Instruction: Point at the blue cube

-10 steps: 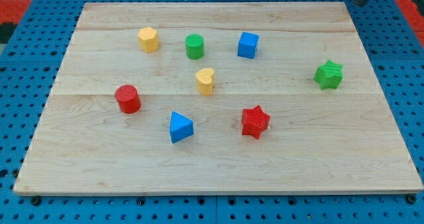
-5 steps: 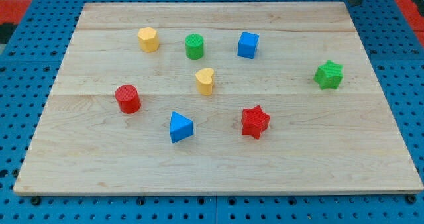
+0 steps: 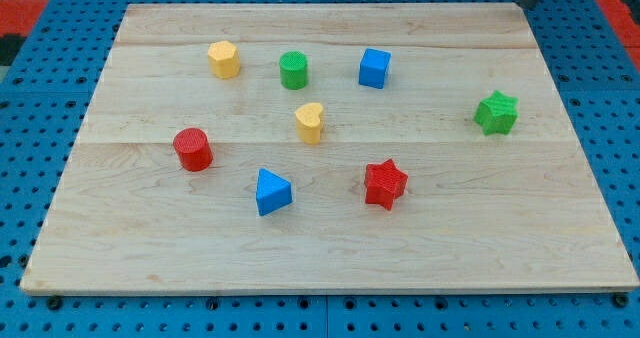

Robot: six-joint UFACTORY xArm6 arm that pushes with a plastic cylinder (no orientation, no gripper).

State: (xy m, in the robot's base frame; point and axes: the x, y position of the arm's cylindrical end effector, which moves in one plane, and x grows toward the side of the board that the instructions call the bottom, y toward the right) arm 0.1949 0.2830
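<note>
Wooden board (image 3: 330,248) on a blue pegboard (image 3: 40,308), with eight small blocks. The blue cube (image 3: 374,68) stood near the top edge of the board, a little toward the view's right of centre, resting apart from every other block. Just to its left along the same row were a green cylinder (image 3: 293,70) and, further left, a yellow block (image 3: 224,59) of roughly hexagonal form. A yellow heart-shaped block (image 3: 311,122) lay near the board's centre, with a red cylinder (image 3: 192,149) toward the left edge. A blue triangular block (image 3: 271,192) and a red star (image 3: 385,184) sat below centre, and a green star (image 3: 496,113) lay near the right edge. My tip (image 3: 526,2) showed only as a dark end at the board's top right corner, well apart from the blue cube and touching no block; whether the fingers were open or closed could not be seen.
</note>
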